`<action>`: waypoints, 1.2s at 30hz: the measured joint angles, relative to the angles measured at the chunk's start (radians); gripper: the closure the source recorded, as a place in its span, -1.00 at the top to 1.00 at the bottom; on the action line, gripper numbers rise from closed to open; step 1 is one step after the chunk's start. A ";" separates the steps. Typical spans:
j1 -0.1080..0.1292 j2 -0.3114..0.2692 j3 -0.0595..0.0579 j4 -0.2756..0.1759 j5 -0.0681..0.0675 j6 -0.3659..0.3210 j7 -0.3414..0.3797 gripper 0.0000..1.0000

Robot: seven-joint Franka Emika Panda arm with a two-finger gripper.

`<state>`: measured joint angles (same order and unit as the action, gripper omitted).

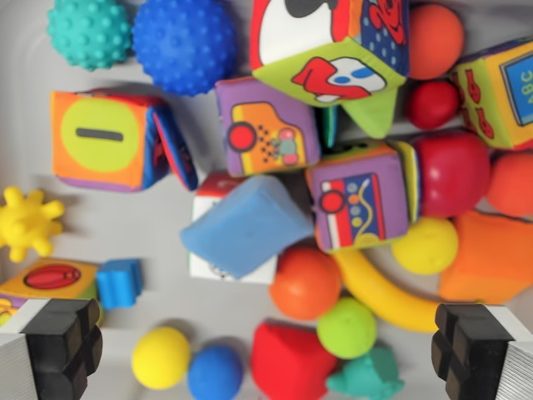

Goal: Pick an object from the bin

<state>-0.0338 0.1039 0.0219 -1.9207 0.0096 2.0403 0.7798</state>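
The gripper (266, 354) hangs over the bin (125, 229) with its jaws spread wide and nothing between them: one black fingertip (62, 342) sits at the lower corner on the wrist view's left, the other at the lower corner on the wrist view's right. Between them along the bottom edge lie a yellow ball (161, 357), a small blue ball (215, 372), a red block (291, 362), a green ball (346, 327) and a teal toy (366, 377) (its shape is hard to make out). Near the middle of the bin a light blue foam block (246, 225) rests tilted on a white cube (218, 187), just beside an orange ball (306, 283) that touches a curved yellow banana-shaped piece (379, 292). Above these sit two purple-faced fabric cubes (266, 125) (358, 200), the second touching a glossy red toy (454, 171). At the top are a teal bumpy ball (89, 32) and a blue bumpy ball (185, 43), side by side. An orange fabric cube with a green disc (104, 137) lies toward the wrist view's left, with a yellow spiky toy (27, 223) below it near the edge.
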 joint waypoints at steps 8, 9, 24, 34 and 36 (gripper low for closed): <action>0.000 0.000 0.000 0.000 0.000 0.000 0.000 1.00; 0.000 0.000 0.000 0.000 0.000 0.000 0.000 1.00; 0.007 -0.006 0.000 -0.046 0.000 0.033 0.088 1.00; 0.020 -0.020 0.000 -0.125 0.000 0.095 0.240 1.00; 0.024 -0.023 0.000 -0.147 -0.001 0.112 0.284 1.00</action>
<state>-0.0102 0.0809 0.0219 -2.0673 0.0090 2.1528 1.0641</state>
